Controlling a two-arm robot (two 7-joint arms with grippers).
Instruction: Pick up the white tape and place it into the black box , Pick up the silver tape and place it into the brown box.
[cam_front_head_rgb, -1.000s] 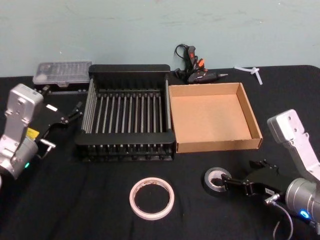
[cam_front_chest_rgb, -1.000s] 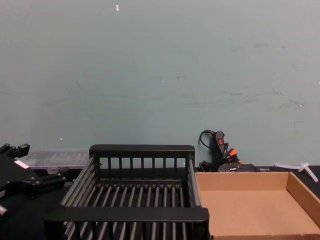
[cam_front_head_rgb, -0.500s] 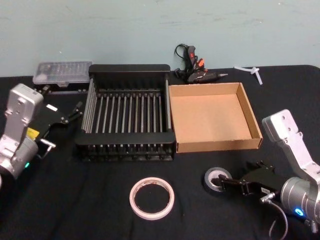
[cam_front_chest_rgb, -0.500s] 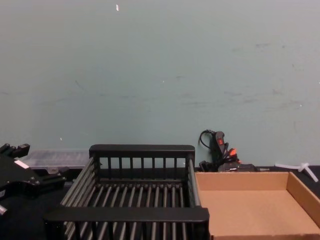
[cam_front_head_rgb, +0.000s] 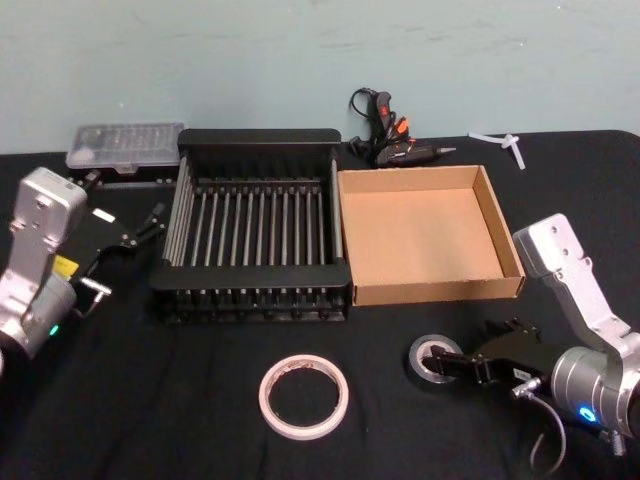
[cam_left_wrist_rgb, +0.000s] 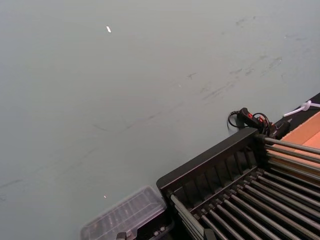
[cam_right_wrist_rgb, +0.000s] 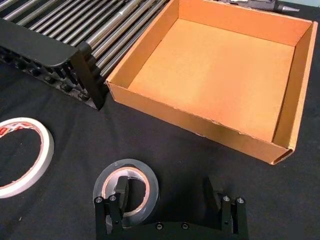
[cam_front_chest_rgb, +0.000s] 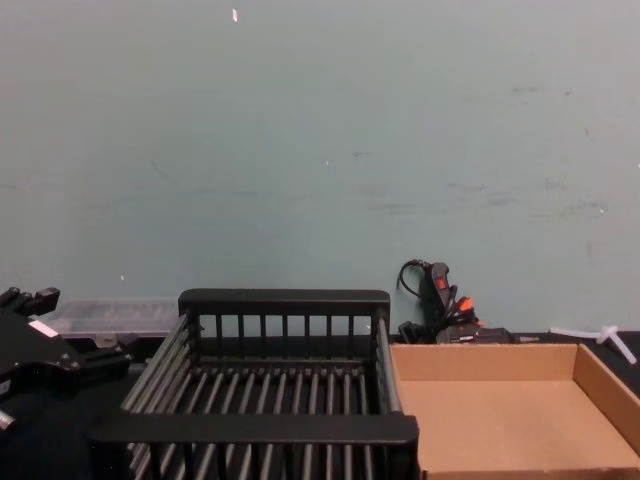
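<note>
Jaws of right gripper spread wide, one finger down inside the core hole of silver tape, other finger out past the roll's rim, not clamped. Left gripper parked at about 9 o'clock beside black box; jaws open.

Silver tape flat on black table at roughly 5 o'clock in head view, near front edge of brown box. White tape flat on table at 6 o'clock, well apart from both grippers, left of silver tape. Black box at centre, brown box touching its right side at 3 o'clock.

Glue gun at 12 o'clock behind the boxes, clear parts case at 10 o'clock, white plastic piece at 1 o'clock.
</note>
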